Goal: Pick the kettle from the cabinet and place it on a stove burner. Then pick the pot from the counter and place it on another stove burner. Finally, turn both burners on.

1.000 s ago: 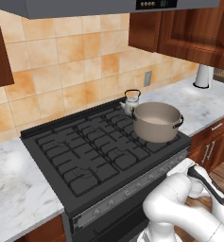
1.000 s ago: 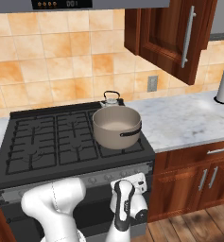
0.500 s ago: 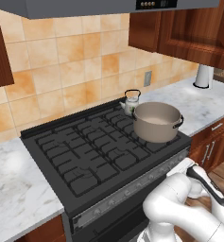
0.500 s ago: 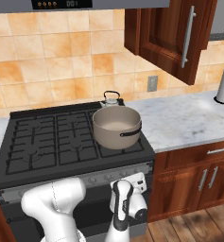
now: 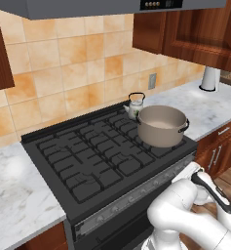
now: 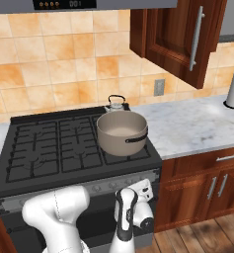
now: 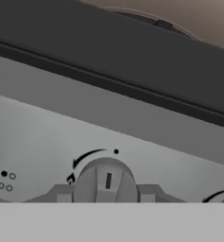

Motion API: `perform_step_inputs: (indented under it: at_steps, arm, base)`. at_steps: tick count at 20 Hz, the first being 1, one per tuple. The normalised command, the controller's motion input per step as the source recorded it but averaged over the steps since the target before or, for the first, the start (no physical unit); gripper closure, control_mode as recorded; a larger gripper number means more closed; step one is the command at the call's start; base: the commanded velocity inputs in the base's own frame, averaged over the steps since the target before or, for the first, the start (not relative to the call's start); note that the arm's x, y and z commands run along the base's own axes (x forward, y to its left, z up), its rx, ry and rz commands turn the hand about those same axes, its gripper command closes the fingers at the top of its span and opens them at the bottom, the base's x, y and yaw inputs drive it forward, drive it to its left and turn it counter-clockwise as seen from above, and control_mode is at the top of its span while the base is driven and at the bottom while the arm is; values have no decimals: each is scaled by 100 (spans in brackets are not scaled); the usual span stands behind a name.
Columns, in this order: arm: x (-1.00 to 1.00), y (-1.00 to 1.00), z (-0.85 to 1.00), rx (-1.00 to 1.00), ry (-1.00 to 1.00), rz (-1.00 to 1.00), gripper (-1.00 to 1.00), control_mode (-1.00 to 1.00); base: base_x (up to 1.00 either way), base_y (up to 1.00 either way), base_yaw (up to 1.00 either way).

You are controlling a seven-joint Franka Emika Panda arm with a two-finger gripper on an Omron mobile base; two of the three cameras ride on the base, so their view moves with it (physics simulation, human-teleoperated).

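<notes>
Kettle (image 5: 136,104) and pot (image 5: 161,126) stand on the far-right and near-right burners; placement appears done. The tool (image 7: 106,194) straddles a knob (image 7: 107,182), grip uncertain; both burners remain to light.

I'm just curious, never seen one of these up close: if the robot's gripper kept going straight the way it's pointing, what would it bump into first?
Most likely the silver stove knob, which sits dead ahead between the fingertips on the range's front panel.
</notes>
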Motion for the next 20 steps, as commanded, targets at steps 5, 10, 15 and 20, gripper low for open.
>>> perform_step_inputs:
  at_steps: [5, 10, 15, 20]
  arm:
    - [0, 0, 0, -20, -10, 6, 100, -100]
    - [-1, 0, 0, -21, -12, 6, 100, -100]
    - [0, 0, 0, -22, -12, 7, 100, -100]
    - [0, -1, 0, -21, -8, 10, 100, -100]
  base:
    - [0, 0, 0]
    - [0, 0, 0]
    - [0, 0, 0]
    - [0, 0, 0]
